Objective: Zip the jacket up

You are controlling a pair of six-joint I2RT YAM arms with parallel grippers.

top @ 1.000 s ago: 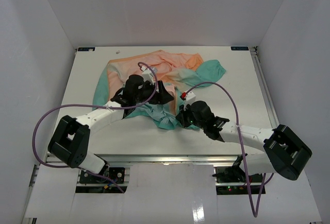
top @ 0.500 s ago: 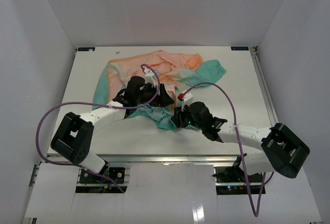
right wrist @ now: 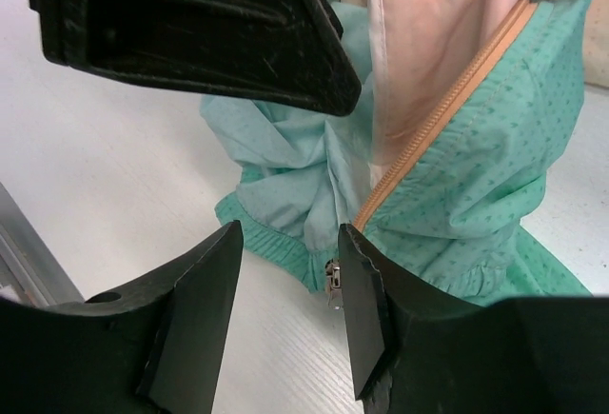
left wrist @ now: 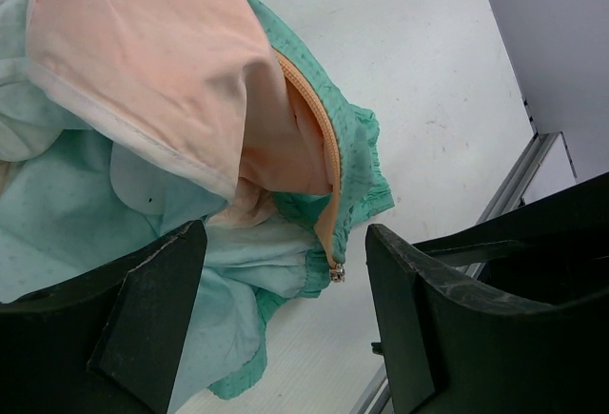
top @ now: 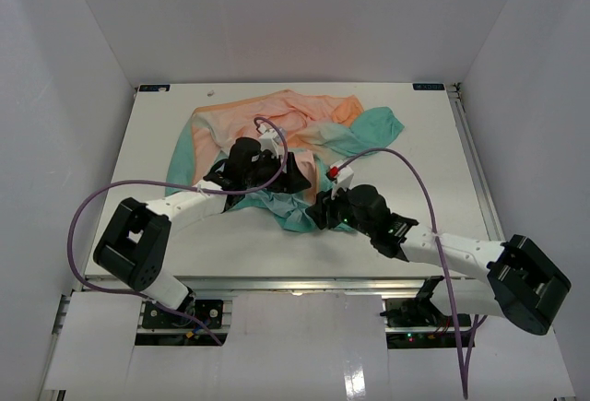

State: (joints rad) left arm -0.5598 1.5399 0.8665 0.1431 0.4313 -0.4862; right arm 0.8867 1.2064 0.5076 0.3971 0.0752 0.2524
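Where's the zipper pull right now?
In the right wrist view, the zipper pull sits at the jacket's teal hem, between the right hand's open fingers, left hand close by.

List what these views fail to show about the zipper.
Top view: zipper pull hidden beneath the left tool and right tool.
Left wrist: the zipper upper run, under a peach fold of the jacket.
Right wrist: whether both zipper halves join at the pull, too small.

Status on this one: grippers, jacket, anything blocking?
Left gripper open, over the crumpled hem. Right gripper open, zipper pull just beyond its jaws, ungrasped. Jacket bunched, zip not yet closed. No obstruction seen.
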